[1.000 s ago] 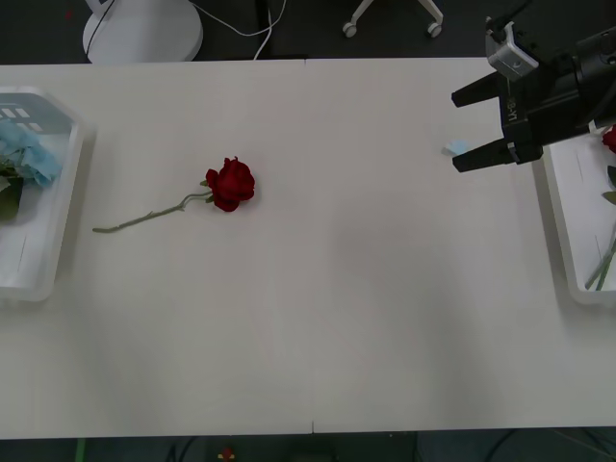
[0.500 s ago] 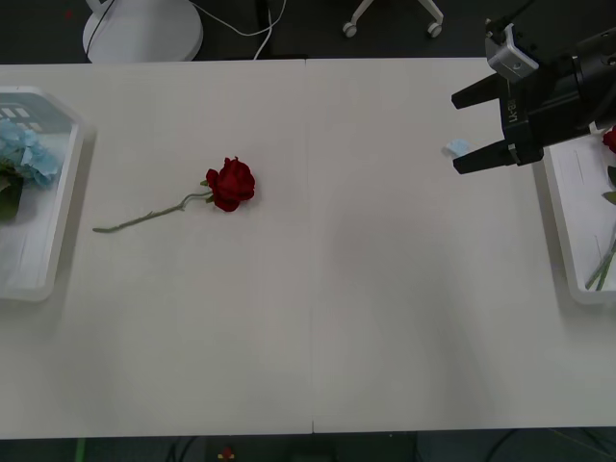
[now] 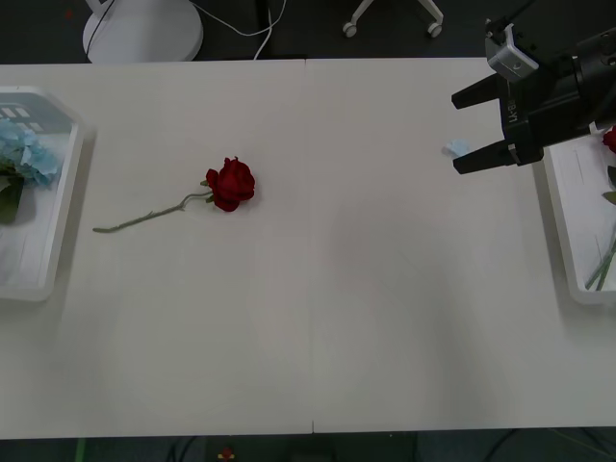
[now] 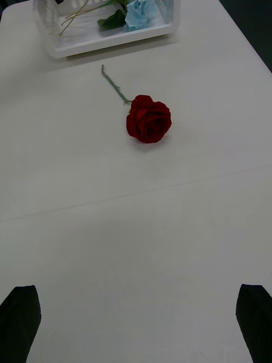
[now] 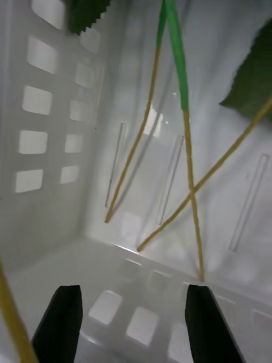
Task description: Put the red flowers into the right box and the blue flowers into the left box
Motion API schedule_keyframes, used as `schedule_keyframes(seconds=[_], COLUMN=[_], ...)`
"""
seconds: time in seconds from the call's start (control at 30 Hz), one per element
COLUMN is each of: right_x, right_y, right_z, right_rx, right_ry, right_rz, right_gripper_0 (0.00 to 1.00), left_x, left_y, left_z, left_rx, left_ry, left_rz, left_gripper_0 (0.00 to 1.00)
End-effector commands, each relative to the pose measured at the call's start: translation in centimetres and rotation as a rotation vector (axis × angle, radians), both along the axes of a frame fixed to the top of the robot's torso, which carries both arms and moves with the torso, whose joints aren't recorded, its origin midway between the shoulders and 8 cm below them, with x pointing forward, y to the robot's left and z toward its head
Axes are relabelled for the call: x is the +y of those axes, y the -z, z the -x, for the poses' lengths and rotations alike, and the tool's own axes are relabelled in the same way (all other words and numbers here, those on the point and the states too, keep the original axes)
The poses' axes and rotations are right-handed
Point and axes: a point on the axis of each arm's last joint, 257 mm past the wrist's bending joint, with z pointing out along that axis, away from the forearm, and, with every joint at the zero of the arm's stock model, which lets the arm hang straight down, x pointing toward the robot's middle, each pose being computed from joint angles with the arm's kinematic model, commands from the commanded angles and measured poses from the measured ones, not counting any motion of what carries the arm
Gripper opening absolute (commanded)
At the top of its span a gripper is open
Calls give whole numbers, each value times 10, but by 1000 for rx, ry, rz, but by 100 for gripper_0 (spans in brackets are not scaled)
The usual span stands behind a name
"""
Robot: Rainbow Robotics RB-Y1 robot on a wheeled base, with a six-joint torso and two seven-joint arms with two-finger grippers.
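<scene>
One red flower [image 3: 230, 184] lies on the table left of centre, its stem pointing toward the left box [image 3: 65, 202]; the right wrist view has this rose [image 4: 148, 119] ahead. Blue flowers [image 3: 23, 154] lie in the left box [image 4: 107, 43]. Another red flower [image 3: 609, 140] rests in the right box [image 3: 566, 241]. My right gripper [image 3: 455, 133] hovers open and empty beside the right box, fingers [image 4: 20, 320] wide apart. My left gripper [image 5: 133, 329] is open over yellow-green stems [image 5: 190, 187] inside the left box [image 5: 51, 113].
A small pale-blue petal [image 3: 455, 148] lies on the table under the right gripper. The white tabletop [image 3: 366, 308] stretches wide between the two boxes. Beyond the far edge stand a white round base [image 3: 142, 34] and chair castors [image 3: 393, 24].
</scene>
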Motion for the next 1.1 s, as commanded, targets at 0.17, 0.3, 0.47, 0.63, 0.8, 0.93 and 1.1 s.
schedule_keyframes(seconds=[0.17, 0.3, 0.47, 0.63, 0.8, 0.93, 1.1], right_x=[-5, -2, -3, -2, -2, -2, -2], right_y=[-1, 3, 6, 5, 5, 5, 4], right_z=[1, -3, -5, -4, -4, -5, -6], right_rx=[-2, 22, 34, 35, 35, 35, 30], right_ry=[6, 16, 26, 24, 24, 25, 29], right_rz=[2, -28, -39, -43, -43, -42, -43], right_gripper_0=[100, 100, 100, 100, 100, 100, 100], left_x=[-31, -66, -117, -177, -256, -306, -366], left_y=[-106, -141, -167, -173, -158, -137, -100], left_z=[-17, -14, -14, -25, -53, -72, -80], left_rx=[-127, -158, -175, -193, -225, -246, -246], left_ry=[49, 125, 258, 423, 594, 670, 775], left_rz=[9, 18, 28, 60, 121, 166, 236], left_gripper_0=[100, 100, 100, 100, 100, 100, 100])
